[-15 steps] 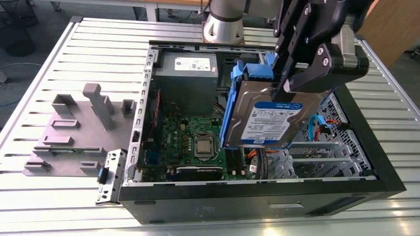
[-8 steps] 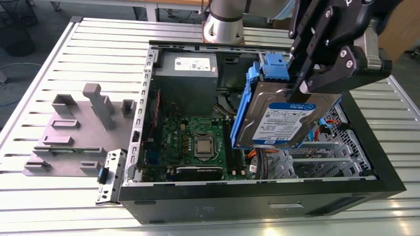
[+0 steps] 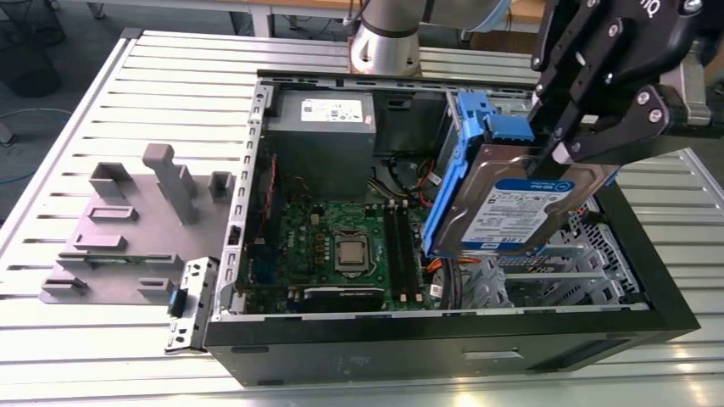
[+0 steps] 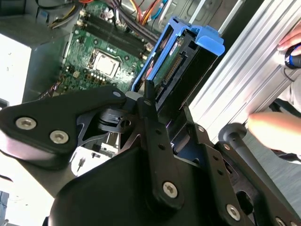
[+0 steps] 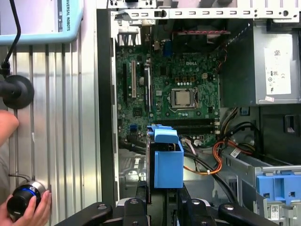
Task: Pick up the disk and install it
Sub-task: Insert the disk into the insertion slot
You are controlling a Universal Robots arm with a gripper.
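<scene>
Held disk and its surroundings. The disk [image 3: 515, 208], a silver hard drive with a blue-and-white label and a blue plastic bracket along its edges, hangs tilted above the open computer case [image 3: 453, 348]. Its lower end is over the metal drive cage [image 3: 543, 280] at the exterior view's right, and I cannot tell whether the two touch. I count the disk as lifted but not seated. The gripper [image 3: 565, 151] is clamped on the disk's upper end, with a black finger on each broad face. In the second wrist view I see the disk [image 4: 181, 61] edge-on beside one of the fingers [image 4: 149, 101], with its connector side towards the camera. In the first wrist view its blue end [image 5: 168, 160] stands over the near edge of the motherboard [image 5: 164, 84].

Inside the case, the motherboard carries a processor socket [image 3: 352, 251], and a grey power supply [image 3: 322, 127] with a white sticker fills the far end. A blue latch on the metal drive bay stands just behind the held disk. The case lies on a slatted aluminium table [image 3: 147, 102]. A grey fixture plate [image 3: 125, 229] with upright blocks lies beside it at the exterior view's left. In the first wrist view, a person's hand [image 5: 35, 214] grips a round black knob [image 5: 21, 197] with a blue ring, on the table beside the case
</scene>
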